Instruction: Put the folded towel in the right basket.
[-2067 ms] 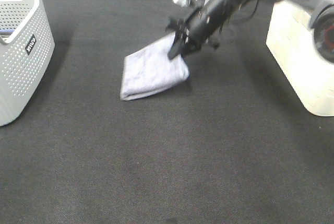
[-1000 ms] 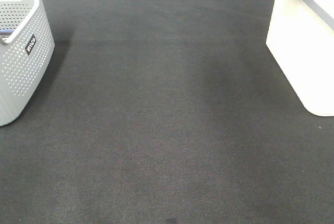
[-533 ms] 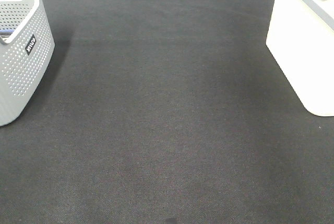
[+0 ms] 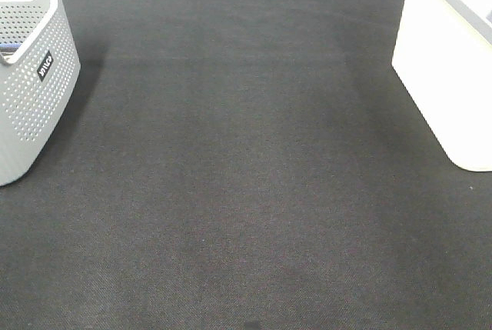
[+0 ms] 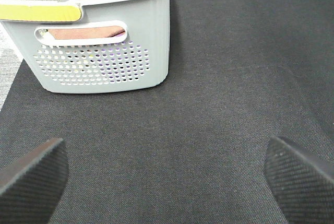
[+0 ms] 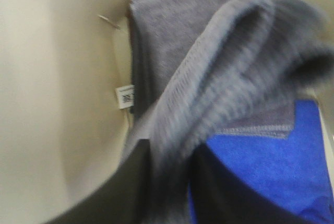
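Observation:
The folded towel point(image 6: 229, 62), grey-lavender, hangs blurred between the dark fingers of my right gripper point(image 6: 169, 192), which is opening. It is inside the cream right basket point(image 6: 57, 104), above a blue cloth point(image 6: 261, 166) and another grey towel point(image 6: 172, 20). In the exterior high view the right basket point(image 4: 450, 76) stands at the right edge; the towel and both arms are out of that view. My left gripper point(image 5: 167, 177) is open and empty, high over the black mat.
A grey perforated basket point(image 4: 31, 76) stands at the left edge; the left wrist view shows it point(image 5: 104, 51) holding cloths and a dark hanger. A black mat point(image 4: 246, 176) covers the table between the two baskets.
The right gripper lifted the towel off the middle of the mat and carried it right, out of the exterior view. The mat now lies bare.

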Robot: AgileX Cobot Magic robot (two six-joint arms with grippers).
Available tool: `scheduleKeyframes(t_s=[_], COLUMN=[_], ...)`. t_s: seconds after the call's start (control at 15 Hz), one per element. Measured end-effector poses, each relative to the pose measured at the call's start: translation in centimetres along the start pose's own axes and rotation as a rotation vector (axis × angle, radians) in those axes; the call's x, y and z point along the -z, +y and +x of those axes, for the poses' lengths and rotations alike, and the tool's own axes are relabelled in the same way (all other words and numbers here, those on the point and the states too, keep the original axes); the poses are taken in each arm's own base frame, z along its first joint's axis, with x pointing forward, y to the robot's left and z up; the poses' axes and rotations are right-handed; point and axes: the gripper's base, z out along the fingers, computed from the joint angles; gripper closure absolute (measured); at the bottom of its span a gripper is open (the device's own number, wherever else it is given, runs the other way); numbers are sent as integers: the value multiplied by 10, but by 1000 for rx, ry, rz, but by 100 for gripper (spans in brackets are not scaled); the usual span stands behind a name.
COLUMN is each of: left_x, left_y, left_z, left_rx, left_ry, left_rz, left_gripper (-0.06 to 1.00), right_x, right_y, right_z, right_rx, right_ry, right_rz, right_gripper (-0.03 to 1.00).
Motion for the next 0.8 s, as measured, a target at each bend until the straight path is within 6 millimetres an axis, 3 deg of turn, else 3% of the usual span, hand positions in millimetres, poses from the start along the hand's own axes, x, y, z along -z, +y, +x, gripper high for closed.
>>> scheduleKeyframes(t_s=[0.2,0.33,0.47,0.8], left_x=[0,0,0,0], left_y=[0,0,0,0], left_z=[0,0,0,0], left_rx=[0,0,0,0], left_ry=[0,0,0,0], left_rz=[0,0,0,0], left_gripper=[-3,-3,-3,-3], right_x=[-3,8,32,78], right_y=[-2,6,27,115], right_z=[1,-1,-2,13], right_rx=[-21,-27,16,213], right_ry=[7,-16,-60,-129], right_rz=[11,-30,-58,-119], right_gripper=[31,26,25,25])
